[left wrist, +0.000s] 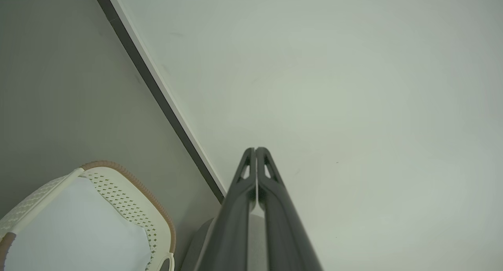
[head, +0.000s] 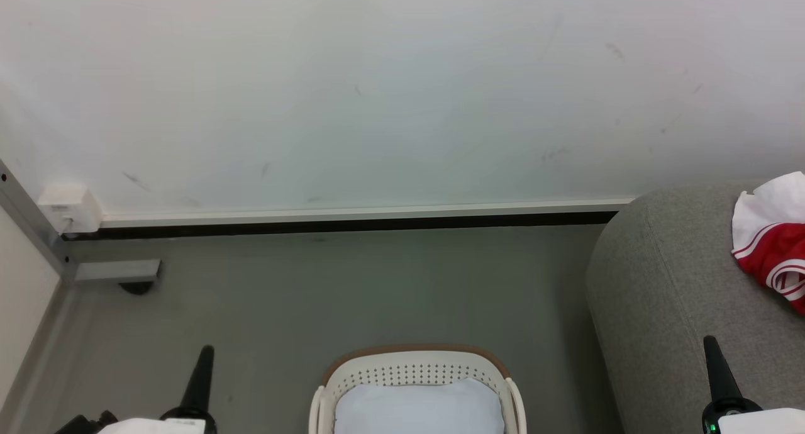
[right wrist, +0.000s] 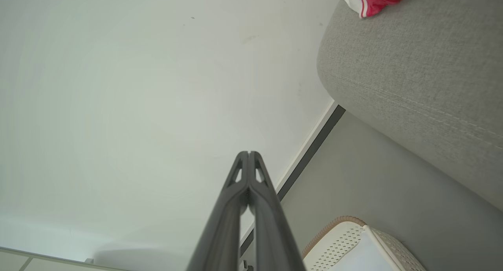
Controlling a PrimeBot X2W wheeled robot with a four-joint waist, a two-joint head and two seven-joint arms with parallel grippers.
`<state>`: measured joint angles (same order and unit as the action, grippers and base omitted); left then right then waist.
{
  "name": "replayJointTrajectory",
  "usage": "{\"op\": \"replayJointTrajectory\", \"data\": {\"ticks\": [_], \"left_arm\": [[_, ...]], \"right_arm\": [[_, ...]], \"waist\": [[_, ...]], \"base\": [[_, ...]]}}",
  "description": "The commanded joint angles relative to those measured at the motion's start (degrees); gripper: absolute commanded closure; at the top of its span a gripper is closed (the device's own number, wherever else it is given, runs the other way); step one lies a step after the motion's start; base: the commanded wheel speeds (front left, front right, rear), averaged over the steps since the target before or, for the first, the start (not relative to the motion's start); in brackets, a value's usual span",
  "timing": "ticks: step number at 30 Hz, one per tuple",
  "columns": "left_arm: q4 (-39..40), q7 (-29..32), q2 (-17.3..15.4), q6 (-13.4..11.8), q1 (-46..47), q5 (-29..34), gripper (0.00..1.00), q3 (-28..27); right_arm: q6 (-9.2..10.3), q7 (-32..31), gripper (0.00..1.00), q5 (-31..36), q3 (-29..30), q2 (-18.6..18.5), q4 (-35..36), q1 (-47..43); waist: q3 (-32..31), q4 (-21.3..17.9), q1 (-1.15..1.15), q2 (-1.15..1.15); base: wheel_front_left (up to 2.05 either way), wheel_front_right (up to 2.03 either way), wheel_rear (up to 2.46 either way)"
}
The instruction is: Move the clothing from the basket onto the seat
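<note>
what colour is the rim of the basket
Brown: the rim tops the white perforated basket. Best seen in the head view.

- The floor (head: pixel 377 283): grey and smooth, meeting the white wall (head: pixel 402 94) at a dark skirting strip (head: pixel 339 225).
- The basket (head: pixel 412 349): stands on the floor, apart from the seat.
- The seat (head: pixel 666 283): stands on the floor, at right.
- The clothing (head: pixel 777 245): crumpled, lying on the seat top.

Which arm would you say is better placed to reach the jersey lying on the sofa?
The right: the right gripper, shut, shows against the sofa where the jersey lies, while the left gripper, also shut, is on the basket's far side, over the floor.
</note>
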<state>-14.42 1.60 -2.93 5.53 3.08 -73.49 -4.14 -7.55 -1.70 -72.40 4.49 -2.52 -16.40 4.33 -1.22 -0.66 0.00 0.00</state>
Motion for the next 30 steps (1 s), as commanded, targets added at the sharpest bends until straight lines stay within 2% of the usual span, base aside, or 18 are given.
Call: {"op": "replayJointTrajectory", "data": {"ticks": [1,30], "left_arm": [[0.4,0.3,-0.2,0.3,1.0,-1.6,1.00,-0.4],[0.5,3.8,-0.1,1.7,2.8,-14.2,1.00,-2.0]], "right_arm": [[0.07,-0.3,1.00,-1.6,0.4,-0.5,0.7,0.9],[0.10,-3.7,1.00,-15.1,1.7,-0.5,2.1,1.8]], "waist": [[0.0,0.0,0.00,0.00],[1.0,0.5,0.00,0.00]], "base": [[0.00,0.00,0.00],[0.00,0.00,0.00]]}}
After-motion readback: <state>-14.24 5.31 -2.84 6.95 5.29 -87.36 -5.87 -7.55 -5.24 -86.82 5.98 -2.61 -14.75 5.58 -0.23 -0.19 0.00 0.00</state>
